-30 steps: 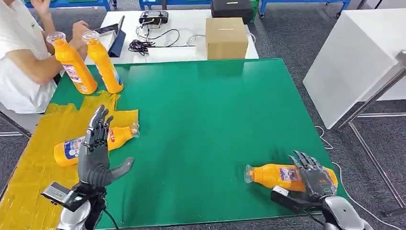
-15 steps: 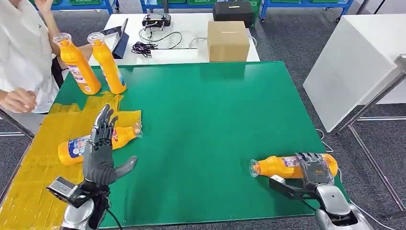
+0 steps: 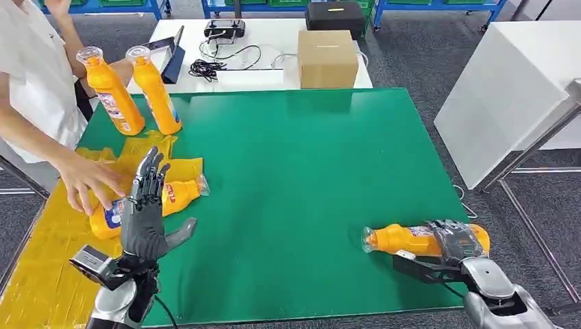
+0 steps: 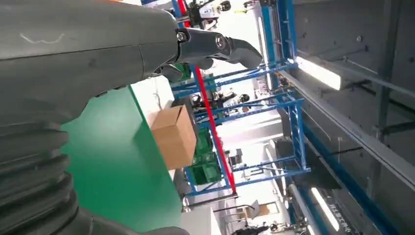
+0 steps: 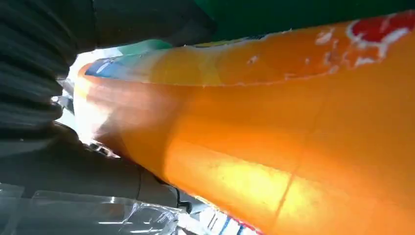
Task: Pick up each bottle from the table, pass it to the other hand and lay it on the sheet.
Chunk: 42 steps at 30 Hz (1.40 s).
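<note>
An orange bottle (image 3: 404, 240) lies on its side on the green table (image 3: 294, 171) at the front right, and my right hand (image 3: 453, 242) grips its body. Up close in the right wrist view the orange bottle (image 5: 274, 142) sits against the hand. My left hand (image 3: 146, 211) is raised upright at the front left, fingers spread, holding nothing. Behind it another orange bottle (image 3: 171, 197) lies on the yellow sheet (image 3: 41, 274). Two more orange bottles (image 3: 152, 89) stand upright at the far left corner.
A person in a white shirt stands at the left, one hand (image 3: 85, 181) reaching onto the lying bottle on the sheet. A cardboard box (image 3: 327, 58) and cables sit on a white table behind. A white panel (image 3: 507, 89) stands to the right.
My right hand has closed around the bottle at the front right. The person's hand has come down onto the bottle lying on the sheet. My left hand has stayed raised.
</note>
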Each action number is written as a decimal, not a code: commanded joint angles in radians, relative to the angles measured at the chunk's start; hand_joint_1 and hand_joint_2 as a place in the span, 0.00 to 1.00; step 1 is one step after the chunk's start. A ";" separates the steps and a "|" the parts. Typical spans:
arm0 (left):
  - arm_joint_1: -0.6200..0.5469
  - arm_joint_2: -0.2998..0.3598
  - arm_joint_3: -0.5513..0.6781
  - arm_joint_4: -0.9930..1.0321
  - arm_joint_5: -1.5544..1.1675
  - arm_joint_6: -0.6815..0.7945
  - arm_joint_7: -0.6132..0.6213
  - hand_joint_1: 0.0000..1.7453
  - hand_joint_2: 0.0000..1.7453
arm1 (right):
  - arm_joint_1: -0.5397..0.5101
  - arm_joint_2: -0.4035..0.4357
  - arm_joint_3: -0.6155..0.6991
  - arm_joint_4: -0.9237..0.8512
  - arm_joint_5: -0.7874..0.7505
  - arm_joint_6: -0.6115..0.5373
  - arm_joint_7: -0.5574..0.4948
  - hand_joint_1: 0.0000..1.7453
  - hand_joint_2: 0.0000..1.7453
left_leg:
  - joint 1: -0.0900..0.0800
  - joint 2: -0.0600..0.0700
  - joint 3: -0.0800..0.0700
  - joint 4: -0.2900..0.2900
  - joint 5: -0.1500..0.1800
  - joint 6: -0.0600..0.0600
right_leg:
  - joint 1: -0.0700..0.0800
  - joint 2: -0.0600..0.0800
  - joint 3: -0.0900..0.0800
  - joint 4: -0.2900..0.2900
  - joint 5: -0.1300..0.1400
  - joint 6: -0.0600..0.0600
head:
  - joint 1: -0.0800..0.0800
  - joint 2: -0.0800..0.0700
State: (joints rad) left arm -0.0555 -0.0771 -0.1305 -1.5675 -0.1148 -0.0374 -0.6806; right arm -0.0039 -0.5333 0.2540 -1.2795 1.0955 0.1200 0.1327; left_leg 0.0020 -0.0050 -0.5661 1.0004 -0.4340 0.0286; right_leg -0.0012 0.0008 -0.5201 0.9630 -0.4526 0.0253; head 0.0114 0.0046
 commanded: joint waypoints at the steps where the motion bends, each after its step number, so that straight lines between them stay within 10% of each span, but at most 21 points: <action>1: 0.027 -0.025 0.038 -0.028 -0.019 -0.008 0.032 0.00 1.00 | -0.043 0.284 -0.054 -0.001 0.054 -0.319 -0.021 1.00 1.00 | 0.002 0.004 -0.001 -0.004 0.001 -0.002 | 0.002 0.004 0.003 -0.005 0.003 -0.001 | 0.000 0.000; 17: -0.047 0.019 -0.206 0.022 -0.098 -0.028 0.240 0.00 1.00 | -0.045 0.616 -0.172 -0.204 -0.408 -0.621 -0.325 1.00 1.00 | 0.003 -0.001 -0.012 -0.001 0.004 -0.004 | 0.002 -0.001 -0.003 0.001 0.002 0.002 | 0.000 0.000; 42: -0.172 0.027 -0.309 0.136 0.004 -0.023 0.280 0.00 1.00 | -0.250 0.750 0.158 0.137 -0.873 -0.368 -0.476 1.00 1.00 | 0.003 0.001 -0.013 -0.002 0.004 -0.006 | 0.003 0.002 -0.004 0.001 0.002 0.002 | -0.001 0.000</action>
State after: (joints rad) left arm -0.1639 -0.0835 -0.4029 -1.5305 -0.1331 -0.0668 -0.4009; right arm -0.1528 0.1957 0.2690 -1.3244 0.2834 -0.2898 -0.3300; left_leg 0.0053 -0.0068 -0.5827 0.9996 -0.4289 0.0237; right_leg 0.0016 0.0003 -0.5273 0.9653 -0.4506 0.0266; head 0.0107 0.0046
